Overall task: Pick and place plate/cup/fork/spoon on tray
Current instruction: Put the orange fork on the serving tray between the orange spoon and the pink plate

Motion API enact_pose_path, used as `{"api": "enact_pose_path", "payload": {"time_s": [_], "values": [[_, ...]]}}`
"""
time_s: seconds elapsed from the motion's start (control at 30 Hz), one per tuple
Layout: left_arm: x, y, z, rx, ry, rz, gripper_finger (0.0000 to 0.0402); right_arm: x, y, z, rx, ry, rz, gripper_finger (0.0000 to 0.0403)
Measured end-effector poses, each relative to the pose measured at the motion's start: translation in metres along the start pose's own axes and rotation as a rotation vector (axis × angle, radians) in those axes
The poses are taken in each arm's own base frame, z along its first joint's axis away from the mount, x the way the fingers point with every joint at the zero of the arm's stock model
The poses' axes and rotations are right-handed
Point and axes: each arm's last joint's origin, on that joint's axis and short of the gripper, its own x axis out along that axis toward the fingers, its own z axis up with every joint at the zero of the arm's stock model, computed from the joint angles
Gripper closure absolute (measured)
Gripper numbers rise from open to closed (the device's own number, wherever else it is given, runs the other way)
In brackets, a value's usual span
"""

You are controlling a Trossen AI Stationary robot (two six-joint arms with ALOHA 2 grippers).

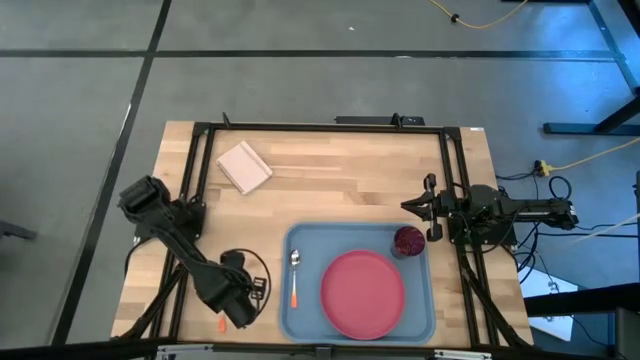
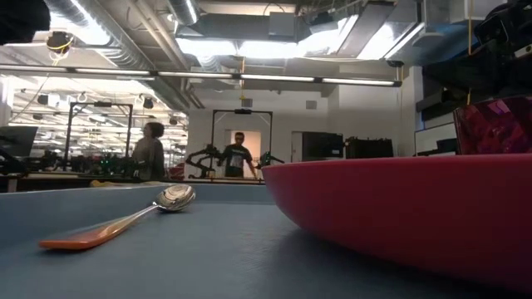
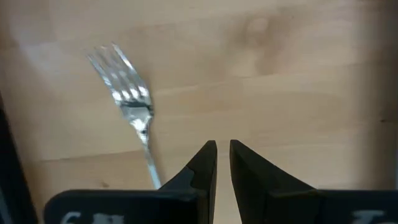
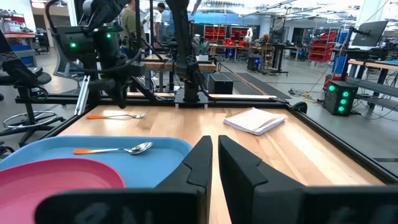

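The light-blue tray lies at the table's near right. On it rest the pinkish-red plate, the dark red cup at its far right corner, and the orange-handled spoon at its left side. The fork lies flat on the wood left of the tray; only its orange handle end shows from above. My left gripper hovers over the table beside the fork's tines, shut and empty. My right gripper waits beyond the cup, shut and empty.
A white square pad lies at the table's far left. A black frame runs along the table's edges. Bare wood lies between the pad and the tray. People stand in the room behind the table.
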Motion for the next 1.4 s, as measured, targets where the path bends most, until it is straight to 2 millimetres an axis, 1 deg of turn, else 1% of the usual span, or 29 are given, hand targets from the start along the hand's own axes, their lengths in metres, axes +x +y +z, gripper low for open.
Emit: {"api": "enact_pose_path", "payload": {"time_s": [0.1, 0.37, 0.57, 0.73, 0.97, 1.2, 1.23, 1.33, 1.4], "values": [[0.004, -0.001, -0.002, 0.001, -0.004, 0.013, 0.0364, 0.000, 0.000, 0.000, 0.000, 0.000, 0.000, 0.0370], [0.020, 0.003, -0.012, -0.001, 0.009, 0.133, 0.0364, 0.000, 0.000, 0.000, 0.000, 0.000, 0.000, 0.0370], [0.020, 0.006, -0.015, 0.011, 0.005, 0.132, 0.0364, 0.000, 0.000, 0.000, 0.000, 0.000, 0.000, 0.0370], [0.018, 0.015, -0.025, 0.048, 0.012, 0.122, 0.0364, 0.000, 0.000, 0.000, 0.000, 0.000, 0.000, 0.0370], [0.016, 0.025, -0.033, 0.090, -0.006, 0.115, 0.0364, 0.000, 0.000, 0.000, 0.000, 0.000, 0.000, 0.0370], [0.015, 0.029, -0.044, 0.112, 0.021, 0.045, 0.0364, 0.000, 0.000, 0.000, 0.000, 0.000, 0.000, 0.0370], [0.015, 0.030, -0.045, 0.107, 0.022, 0.042, 0.0364, 0.000, 0.000, 0.000, 0.000, 0.000, 0.000, 0.0370], [0.014, 0.032, -0.053, -0.015, 0.062, 0.021, 0.0364, 0.000, 0.000, 0.000, 0.000, 0.000, 0.000, 0.0370], [0.014, 0.034, -0.056, -0.043, 0.078, 0.017, 0.0364, 0.000, 0.000, 0.000, 0.000, 0.000, 0.000, 0.0370]]}}
